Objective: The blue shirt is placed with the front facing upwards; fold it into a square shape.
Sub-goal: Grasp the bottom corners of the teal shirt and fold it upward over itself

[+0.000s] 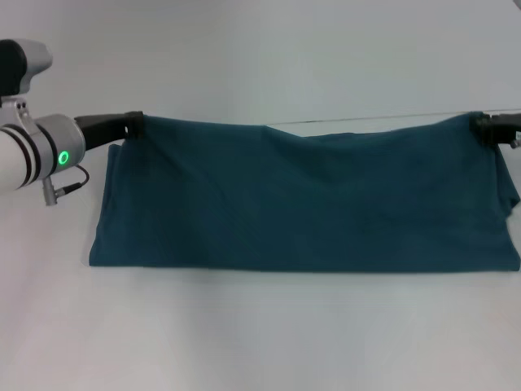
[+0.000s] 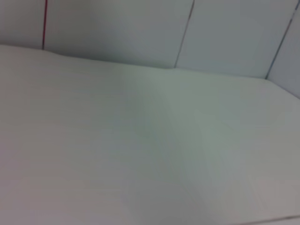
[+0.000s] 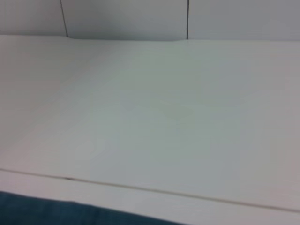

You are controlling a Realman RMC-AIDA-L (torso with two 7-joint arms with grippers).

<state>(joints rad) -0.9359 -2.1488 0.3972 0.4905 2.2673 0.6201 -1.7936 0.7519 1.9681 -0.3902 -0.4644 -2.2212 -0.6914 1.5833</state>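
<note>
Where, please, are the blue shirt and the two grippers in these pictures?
blue shirt [image 1: 301, 199]: head view, middle of the plain teal cloth.
left gripper [image 1: 134, 124]: head view, black tip at the shirt's far corner.
right gripper [image 1: 486, 125]: head view, black tip at the other far corner.

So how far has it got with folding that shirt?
Partway. The shirt already lies as a wide band on the table, no lettering showing. The left gripper and right gripper pinch its far corners. Left to do: fold the long band into a square.

A white table [image 1: 260, 342] with a thin seam, backed by what seem pale wall panels [image 2: 117, 28].
</note>
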